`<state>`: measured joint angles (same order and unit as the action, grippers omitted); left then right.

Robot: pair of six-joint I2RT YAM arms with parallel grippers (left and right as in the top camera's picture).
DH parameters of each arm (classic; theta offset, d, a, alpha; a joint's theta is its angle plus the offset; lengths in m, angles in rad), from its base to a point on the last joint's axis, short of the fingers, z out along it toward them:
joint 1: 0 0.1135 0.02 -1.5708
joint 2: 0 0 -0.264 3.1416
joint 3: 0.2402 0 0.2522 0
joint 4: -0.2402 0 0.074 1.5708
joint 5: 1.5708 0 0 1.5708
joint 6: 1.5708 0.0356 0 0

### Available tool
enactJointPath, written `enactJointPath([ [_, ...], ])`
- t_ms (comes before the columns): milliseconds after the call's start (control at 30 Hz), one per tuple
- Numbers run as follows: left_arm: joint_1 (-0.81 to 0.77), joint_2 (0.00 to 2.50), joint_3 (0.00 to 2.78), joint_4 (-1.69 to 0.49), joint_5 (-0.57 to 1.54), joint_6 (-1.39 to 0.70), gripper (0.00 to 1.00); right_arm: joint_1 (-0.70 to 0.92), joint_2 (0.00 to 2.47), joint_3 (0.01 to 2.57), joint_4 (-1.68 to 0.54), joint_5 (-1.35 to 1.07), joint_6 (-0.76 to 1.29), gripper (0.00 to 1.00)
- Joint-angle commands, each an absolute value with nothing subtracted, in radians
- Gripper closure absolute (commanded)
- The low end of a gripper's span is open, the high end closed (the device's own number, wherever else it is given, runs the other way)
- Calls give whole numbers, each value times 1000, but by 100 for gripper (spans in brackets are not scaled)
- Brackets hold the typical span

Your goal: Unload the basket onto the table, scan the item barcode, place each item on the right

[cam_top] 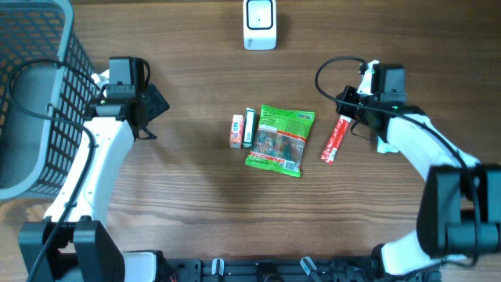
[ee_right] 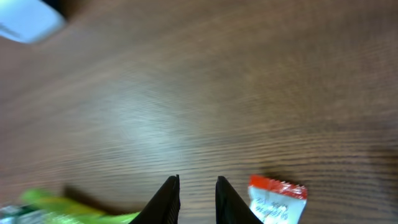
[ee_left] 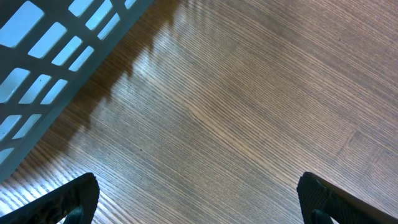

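Four items lie mid-table: a small orange-and-white box (cam_top: 236,131), a dark green box (cam_top: 249,128), a green snack packet (cam_top: 279,139) and a red-and-white stick packet (cam_top: 334,139). A white scanner (cam_top: 259,23) stands at the far edge, blurred at the top left in the right wrist view (ee_right: 28,22). My right gripper (cam_top: 348,106) hovers just beyond the stick packet's upper end. Its fingers (ee_right: 198,199) stand a narrow gap apart with only wood between them. The stick packet (ee_right: 277,199) lies just right of them, the green packet (ee_right: 68,211) to the left. My left gripper (cam_top: 153,106) stands wide open and empty (ee_left: 199,205) over bare wood.
A large dark plastic basket (cam_top: 31,94) fills the far left corner, close behind the left arm; its mesh shows at the top left of the left wrist view (ee_left: 50,56). Cables loop above both wrists.
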<state>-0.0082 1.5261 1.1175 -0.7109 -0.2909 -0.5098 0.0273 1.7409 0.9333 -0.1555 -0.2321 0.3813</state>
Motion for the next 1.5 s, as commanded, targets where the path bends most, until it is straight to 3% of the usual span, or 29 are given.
enactJointPath([
  [0,-4,1531,1118,-708,-304,-501,0,25,1821,941,-142,-198,366,80],
  [333,-4,1531,1118,-708,-304,-501,0,23,1617,944,-474,4,368,81],
  [467,-4,1531,1118,-708,-304,-501,0,23,1545,943,-651,4,366,77],
  [567,-4,1531,1118,-708,-304,-501,0,23,1530,944,-666,-28,314,76],
  [733,-4,1531,1118,-708,-304,-501,0,23,1547,936,-710,-197,351,96],
  [767,-4,1531,1118,-708,-304,-501,0,25,1551,927,-716,-204,352,96],
  [1100,-4,1531,1118,-708,-304,-501,0,81,1552,733,-557,-206,482,96],
  [1367,-4,1531,1118,-708,-304,-501,0,132,1552,594,-262,-200,560,95],
  [1467,-4,1531,1118,-708,-304,-501,0,132,1553,594,-140,-178,560,87],
])
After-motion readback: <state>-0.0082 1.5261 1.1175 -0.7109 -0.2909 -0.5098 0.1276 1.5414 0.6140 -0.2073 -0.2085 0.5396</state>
